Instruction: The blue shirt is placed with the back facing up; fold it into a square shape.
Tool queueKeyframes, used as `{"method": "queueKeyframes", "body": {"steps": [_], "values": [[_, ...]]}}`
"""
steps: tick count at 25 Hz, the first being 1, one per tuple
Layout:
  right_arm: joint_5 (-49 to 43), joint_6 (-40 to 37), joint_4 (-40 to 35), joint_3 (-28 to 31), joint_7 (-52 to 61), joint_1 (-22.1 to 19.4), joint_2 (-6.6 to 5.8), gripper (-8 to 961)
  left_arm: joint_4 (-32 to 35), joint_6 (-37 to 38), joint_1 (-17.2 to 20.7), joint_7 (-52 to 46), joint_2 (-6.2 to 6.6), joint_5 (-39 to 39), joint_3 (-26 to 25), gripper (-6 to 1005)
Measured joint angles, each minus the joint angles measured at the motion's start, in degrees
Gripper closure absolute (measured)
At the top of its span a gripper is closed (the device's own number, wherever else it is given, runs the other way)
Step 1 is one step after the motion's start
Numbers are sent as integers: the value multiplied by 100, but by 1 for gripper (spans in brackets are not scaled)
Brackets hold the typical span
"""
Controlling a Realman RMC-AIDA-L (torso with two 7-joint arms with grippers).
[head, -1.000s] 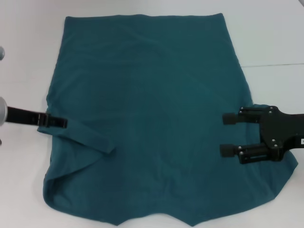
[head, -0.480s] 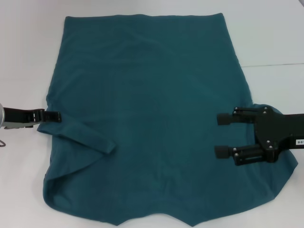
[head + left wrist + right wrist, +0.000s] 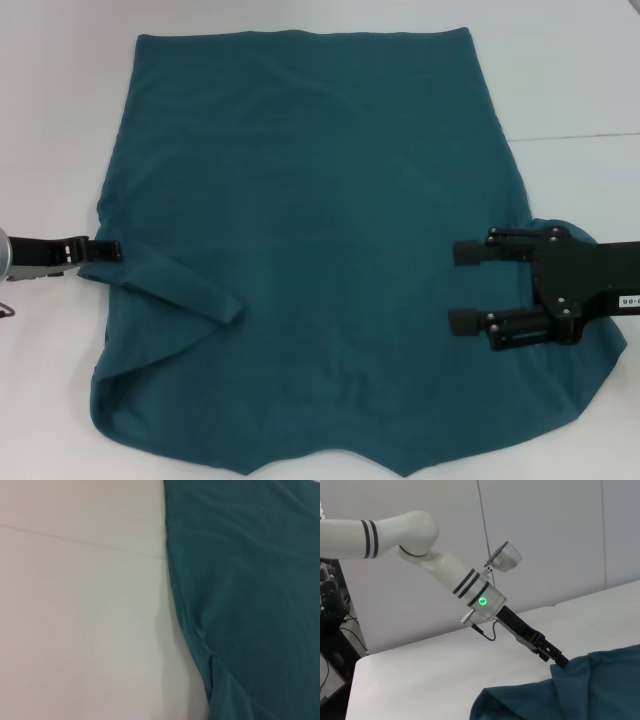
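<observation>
While the near neckline and shoulders still lie in two points at the closest edge of the table (image 3: 580, 70), the blue shirt (image 3: 310, 230) is spread back-up across most of the white surface, its straight far edge well up the table and no lettering on show. Close on its left side a sleeve is turned in over the body as a narrow diagonal strip (image 3: 185, 290); the cloth below it bulges in an untidy curve.

At that side the left gripper (image 3: 105, 250) sits right at the shirt's edge, its tip meeting the cloth where the strip begins. From across the table the right wrist view shows its thin black tip (image 3: 559, 661) touching a raised ridge of fabric, but I cannot tell whether the fingers are pinched on it or merely resting there.

Over on the opposite side the right gripper (image 3: 463, 285) hovers above the body, jaws spread wide and holding nothing, pointing inward, with the right sleeve bunched under its wrist.

By my reckoning this is the first stage, bringing the sides in. The left fold looks begun but not flat, and the right one not started. Next the right gripper would need to take hold of the right sleeve or side edge and carry it toward the middle, keeping the fold line straight.
</observation>
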Motion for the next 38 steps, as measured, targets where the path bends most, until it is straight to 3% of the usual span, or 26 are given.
{"method": "queueKeyframes", "body": {"steps": [18, 28, 33, 38], "values": [[0, 11, 86, 0, -47, -3, 1, 38, -351, -228, -97, 38, 13, -36, -1, 161], [0, 17, 97, 1, -47, -19, 0, 38, -564, -189, -102, 540, 92, -695, -19, 180], [0, 21, 105, 0, -48, -11, 0, 38, -608, -185, -115, 580, 96, -716, 2, 410], [0, 24, 106, 0, -48, 11, 0, 38, -626, -174, -142, 594, 95, -720, 26, 560]]}}
